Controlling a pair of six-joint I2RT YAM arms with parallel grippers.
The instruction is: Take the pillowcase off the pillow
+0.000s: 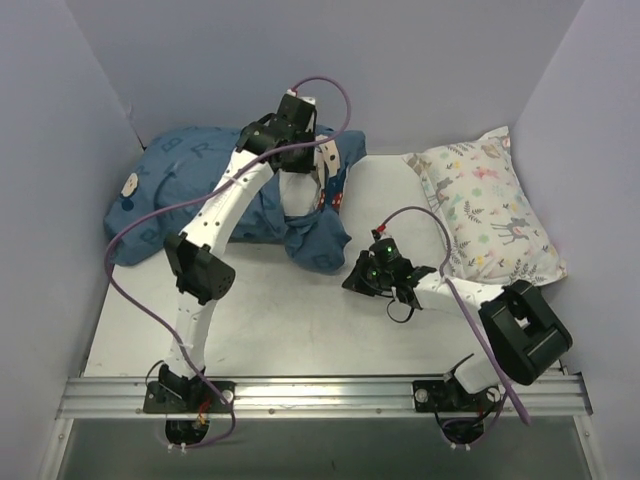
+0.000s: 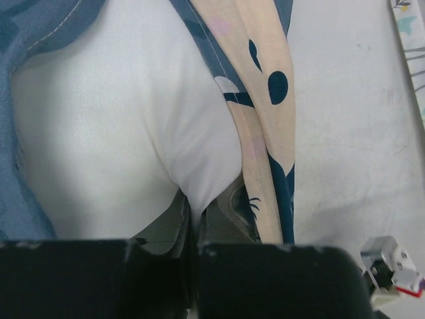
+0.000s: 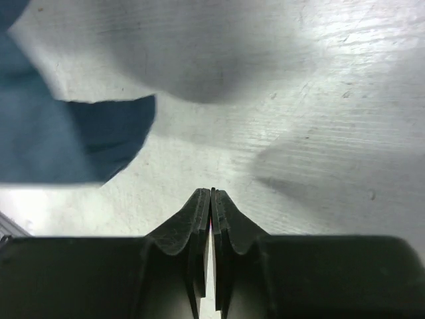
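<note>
White tabletop (image 1: 300, 330) carried the dark-blue pillowcase (image 1: 190, 190), heaped at the far left with the pillow (image 2: 113, 133) showing at its open mouth. The left arm arched high over it, left gripper (image 2: 192, 212) clenched on a pinch of pillow. The right arm lay low, right gripper (image 3: 211, 194) pressed together on nothing, beside the cloth's edge.

The pillowcase (image 1: 170, 200) is dark blue, printed with darker blue letters, and carries a small round cream patch (image 1: 130, 183). Its hem band (image 2: 265, 100) is cream with dark-blue spots and shapes and a faint pink mark. The pillow (image 2: 113, 126) is plain white. The second pillow (image 1: 490, 210) is white with pastel flowers, leaves and deer in pink, green and grey. The tabletop (image 1: 300, 310) is off-white. The arms (image 1: 225, 205) are white with black joints, and their cables (image 1: 130, 280) are purple.
</note>
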